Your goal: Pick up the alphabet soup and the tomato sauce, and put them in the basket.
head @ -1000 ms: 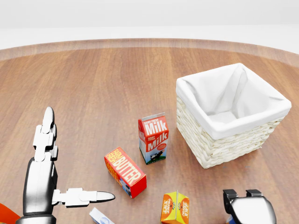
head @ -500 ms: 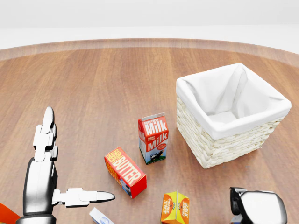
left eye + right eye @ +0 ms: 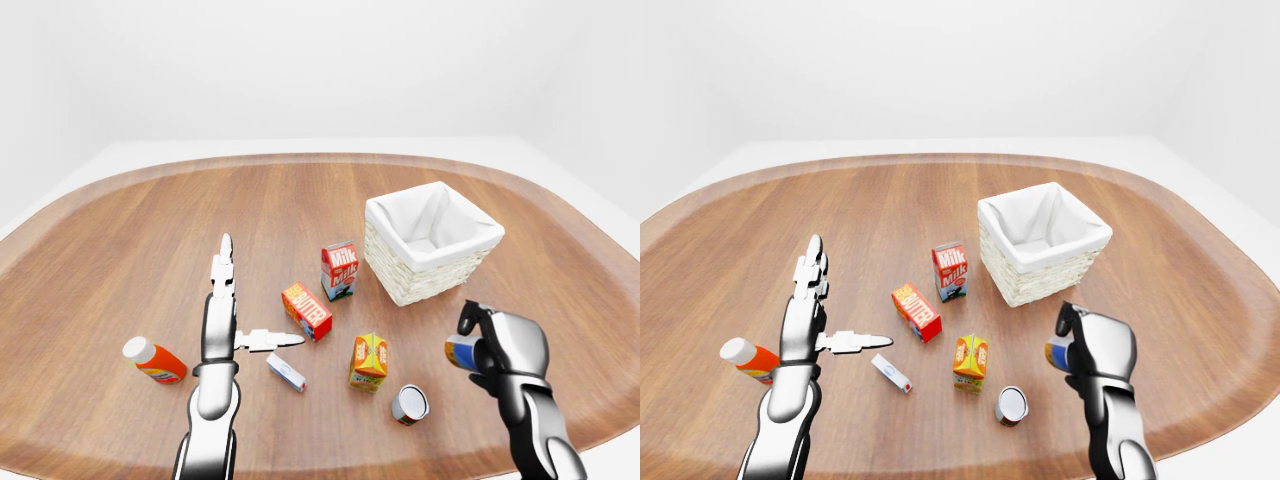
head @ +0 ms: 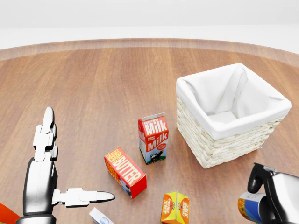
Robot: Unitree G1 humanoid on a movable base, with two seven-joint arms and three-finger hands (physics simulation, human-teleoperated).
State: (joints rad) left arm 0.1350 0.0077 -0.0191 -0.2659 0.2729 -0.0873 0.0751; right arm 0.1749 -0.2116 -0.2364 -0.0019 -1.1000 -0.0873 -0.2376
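Wooden tabletop (image 3: 150, 230) carries the basket (image 3: 432, 243). Right hand (image 3: 497, 350) is clamped on a can (image 3: 461, 352), raised below the basket; another can (image 3: 410, 404) lies nearby. Left hand (image 3: 222, 310) is spread, empty.

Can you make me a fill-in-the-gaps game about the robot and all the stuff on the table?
1. The right hand has its fingers closed around a ____.
2. The basket has a ____ cloth lining.
3. The milk carton stands between the butter box and the ____.
4. The left hand is ____, holding nothing.

Missing words: can; white; basket; open
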